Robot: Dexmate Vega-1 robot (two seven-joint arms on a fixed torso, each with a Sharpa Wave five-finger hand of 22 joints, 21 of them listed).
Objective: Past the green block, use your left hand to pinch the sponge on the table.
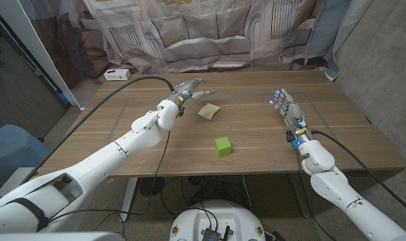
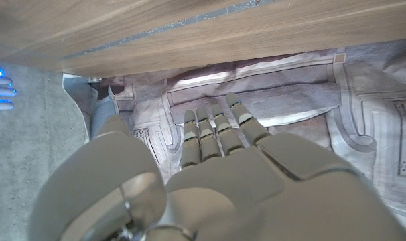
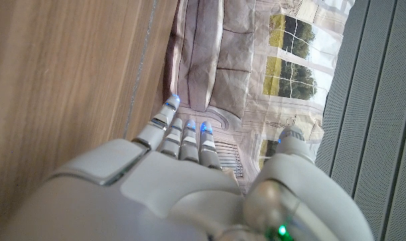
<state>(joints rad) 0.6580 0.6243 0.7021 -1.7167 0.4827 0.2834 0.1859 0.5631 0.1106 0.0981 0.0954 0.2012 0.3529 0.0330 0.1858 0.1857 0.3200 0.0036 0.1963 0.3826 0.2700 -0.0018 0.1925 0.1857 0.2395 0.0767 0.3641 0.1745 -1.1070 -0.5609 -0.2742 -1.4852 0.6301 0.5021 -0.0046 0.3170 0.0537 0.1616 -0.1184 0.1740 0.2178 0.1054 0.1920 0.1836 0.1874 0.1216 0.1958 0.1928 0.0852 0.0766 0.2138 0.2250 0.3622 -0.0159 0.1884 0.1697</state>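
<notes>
Sponge [image 1: 209, 111] lay flat on the tabletop [image 1: 156, 144] beyond the green block [image 1: 222, 146]; we judged our left hand [image 1: 191, 88], fingers spread and empty, hovered just left of it to line up a pinch.

A printed curtain [image 1: 203, 33] showing a sofa hangs behind the wooden table [image 1: 256, 164], grey wall [image 1: 384, 60] alongside

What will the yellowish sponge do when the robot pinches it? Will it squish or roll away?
The sponge will probably squish a little, since it looks like soft foam. It lies flat on the wooden table and has flat sides, so it should not roll. It looks small and thin, so it is likely light and might slide if the left hand nudges it first.
</notes>
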